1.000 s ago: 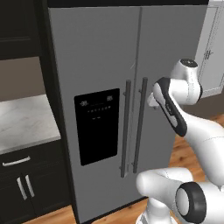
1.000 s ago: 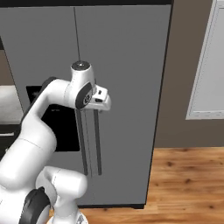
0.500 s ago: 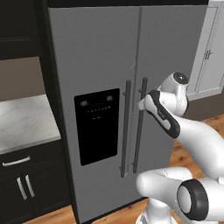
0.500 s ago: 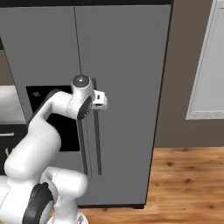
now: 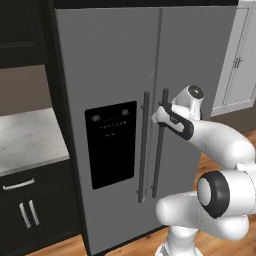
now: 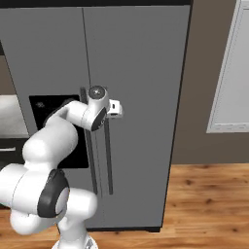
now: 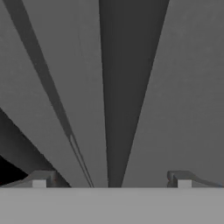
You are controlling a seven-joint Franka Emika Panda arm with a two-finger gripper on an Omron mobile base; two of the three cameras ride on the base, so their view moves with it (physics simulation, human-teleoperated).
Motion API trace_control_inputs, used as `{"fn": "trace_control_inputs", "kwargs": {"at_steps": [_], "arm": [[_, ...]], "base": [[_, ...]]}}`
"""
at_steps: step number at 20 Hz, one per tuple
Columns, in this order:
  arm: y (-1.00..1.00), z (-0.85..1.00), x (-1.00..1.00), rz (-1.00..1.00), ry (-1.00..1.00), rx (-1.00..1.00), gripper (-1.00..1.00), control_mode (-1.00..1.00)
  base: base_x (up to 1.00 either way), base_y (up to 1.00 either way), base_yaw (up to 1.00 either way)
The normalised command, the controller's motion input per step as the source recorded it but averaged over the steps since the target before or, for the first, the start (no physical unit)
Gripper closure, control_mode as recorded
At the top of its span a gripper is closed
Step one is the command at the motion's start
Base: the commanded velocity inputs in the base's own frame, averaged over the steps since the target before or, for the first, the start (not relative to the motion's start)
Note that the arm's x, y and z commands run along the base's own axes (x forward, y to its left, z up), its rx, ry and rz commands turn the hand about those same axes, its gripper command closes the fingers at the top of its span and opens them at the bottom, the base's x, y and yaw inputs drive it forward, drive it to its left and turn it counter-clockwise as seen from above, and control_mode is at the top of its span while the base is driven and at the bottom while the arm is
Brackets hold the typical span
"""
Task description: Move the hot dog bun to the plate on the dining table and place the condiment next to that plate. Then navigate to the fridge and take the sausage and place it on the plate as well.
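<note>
Squarely, the spread gripper (image 7: 111, 181) straddles the smooth grey fridge's (image 5: 115, 75) long bar handle (image 7: 127, 109).

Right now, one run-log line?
stage: at fridge | doors: closed | fingers: open, straddling right door handle, not gripping | sausage: unseen

Wooden plank floor (image 6: 209, 194) with tall grey fridge (image 5: 115, 60) standing on it, dark lower cabinet (image 5: 30, 215) just left of fridge, bearing pale marble countertop (image 5: 25, 145)
</note>
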Motion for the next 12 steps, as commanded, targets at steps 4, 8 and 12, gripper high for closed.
{"fn": "trace_control_inputs", "kwargs": {"at_steps": [4,8,12], "arm": [[0.0,-0.18,0.5,0.03,-0.02,0.01,-1.0,-1.0],[0.0,-0.22,0.52,0.02,-0.01,0.01,-1.0,-1.0],[0.12,-0.34,0.28,0.01,-0.01,0.0,-1.0,-1.0]], "base": [[0.0,0.0,0.0],[0.0,0.0,0.0],[0.0,0.0,0.0]]}}
